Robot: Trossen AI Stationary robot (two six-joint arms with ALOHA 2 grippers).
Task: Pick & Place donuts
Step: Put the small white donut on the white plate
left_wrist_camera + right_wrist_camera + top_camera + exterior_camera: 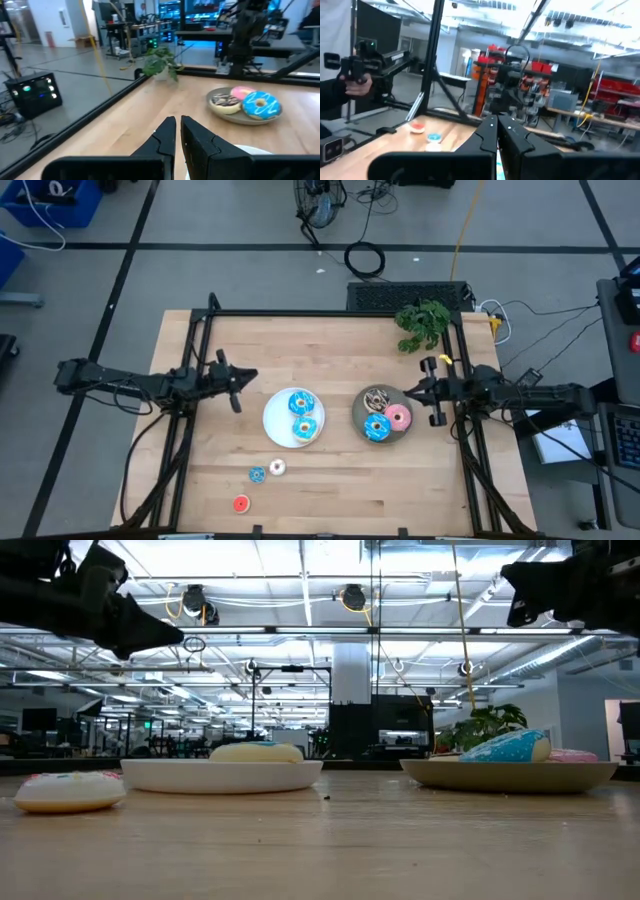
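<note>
Left gripper (pixel 250 377) nearly closed, empty, raised just left of white plate (pixel 272 425) bearing two blue donuts (pixel 302 402). Right gripper (pixel 405 391) fully closed, empty, at right edge of grey plate (pixel 358 415) bearing brown, pink (pixel 398 417) and blue donuts. Three small donuts (pixel 277 468) loose on table (pixel 330 500), nearer front edge, well apart from both grippers.

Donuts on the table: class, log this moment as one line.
left gripper shut, empty | right gripper shut, empty | white plate two donuts | grey plate three | table three loose
</note>
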